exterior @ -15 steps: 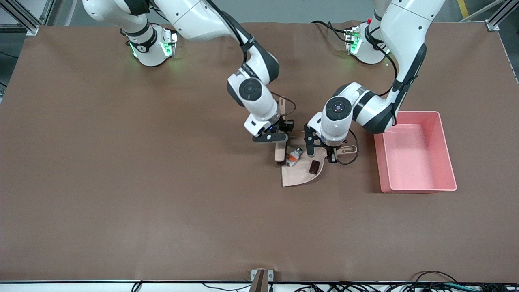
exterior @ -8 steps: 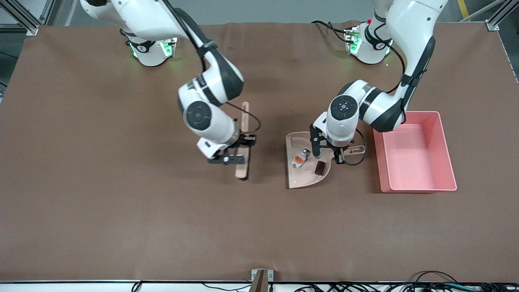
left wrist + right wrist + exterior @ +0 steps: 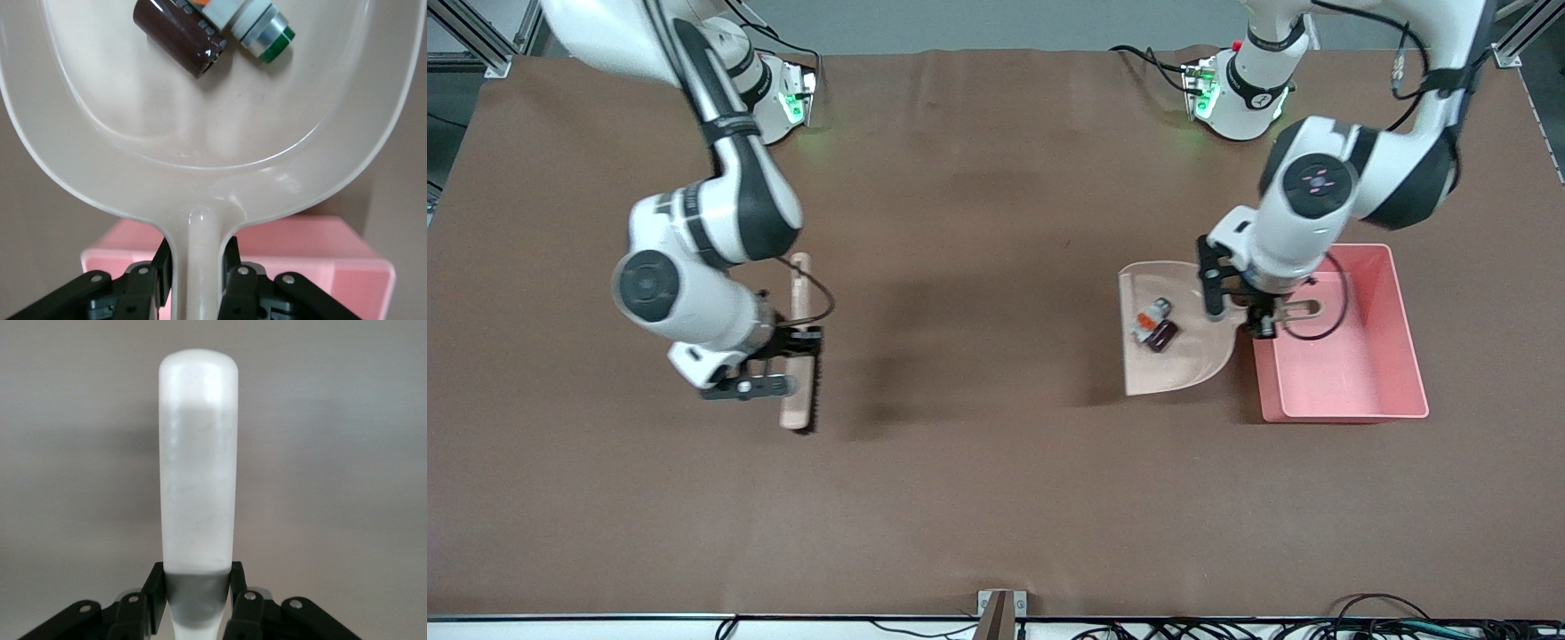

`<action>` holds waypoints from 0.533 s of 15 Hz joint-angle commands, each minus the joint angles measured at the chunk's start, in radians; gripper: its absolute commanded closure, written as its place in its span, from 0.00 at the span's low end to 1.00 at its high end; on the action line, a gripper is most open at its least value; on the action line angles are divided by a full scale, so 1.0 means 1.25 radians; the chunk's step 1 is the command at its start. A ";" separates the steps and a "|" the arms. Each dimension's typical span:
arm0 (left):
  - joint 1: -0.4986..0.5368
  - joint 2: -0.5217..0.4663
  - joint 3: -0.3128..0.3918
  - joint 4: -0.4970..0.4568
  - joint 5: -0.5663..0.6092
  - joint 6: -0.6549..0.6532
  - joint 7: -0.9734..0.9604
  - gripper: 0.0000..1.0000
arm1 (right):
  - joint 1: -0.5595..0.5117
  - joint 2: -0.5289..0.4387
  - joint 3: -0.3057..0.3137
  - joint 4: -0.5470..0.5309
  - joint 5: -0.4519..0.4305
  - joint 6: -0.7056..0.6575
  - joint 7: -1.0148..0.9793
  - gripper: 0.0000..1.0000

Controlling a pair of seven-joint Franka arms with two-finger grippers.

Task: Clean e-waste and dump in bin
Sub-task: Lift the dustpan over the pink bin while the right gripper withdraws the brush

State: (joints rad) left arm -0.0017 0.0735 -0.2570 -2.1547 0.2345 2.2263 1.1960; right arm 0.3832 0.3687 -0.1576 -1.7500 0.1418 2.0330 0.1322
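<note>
While the left tool [image 3: 1238, 318] clamps both fingers on the handle of the beige dustpan [image 3: 1183, 356], the pan hangs in the air with its handle end over the edge of the pink bin [image 3: 1400, 342] and its scoop over the counter [image 3: 978, 498] just beside the bin, toward the right arm's end. The e-waste rides inside the scoop: the white-grey part [image 3: 1151, 317] with its green and orange marks and the dark maroon piece [image 3: 1163, 335] lie touching each other near the open lip of the pan, as the left wrist view shows plainly for the grey part [image 3: 257, 27] and the maroon one [image 3: 177, 33]. To dump well, I judge the pan should first be carried fully over the bin's open floor, kept level or tipped slightly back so the two parts cannot roll toward the open lip, and only then tilted lip-down over the middle of the bin, low enough that the parts do not bounce over the low walls. The grip on the narrow handle looks centred, which should keep the pan from twisting as it tips. Well apart from the bin, toward the right arm's end of the counter, the right tool [image 3: 787, 364] is closed on the handle of the brush [image 3: 799, 356], seen again in the right wrist view [image 3: 197, 473], and is moving. No brand, label or readable writing shows on the pan, the bin or the brush, but white printed marks show on the maroon part.
</note>
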 commanded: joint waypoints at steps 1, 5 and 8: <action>0.125 -0.115 -0.009 -0.076 -0.052 -0.027 0.174 1.00 | -0.063 -0.093 0.017 -0.151 -0.064 0.089 -0.030 0.98; 0.327 -0.142 -0.003 -0.067 -0.072 -0.054 0.443 1.00 | -0.125 -0.150 0.017 -0.318 -0.066 0.236 -0.071 0.98; 0.371 -0.130 0.002 -0.024 -0.036 -0.072 0.480 1.00 | -0.171 -0.164 0.017 -0.381 -0.066 0.271 -0.079 0.98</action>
State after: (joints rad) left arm 0.4590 -0.0820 -0.2424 -2.2195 0.1699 2.1703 1.7908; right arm 0.2174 0.2310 -0.1563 -2.1371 0.0799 2.3431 0.0425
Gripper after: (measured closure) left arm 0.665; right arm 0.581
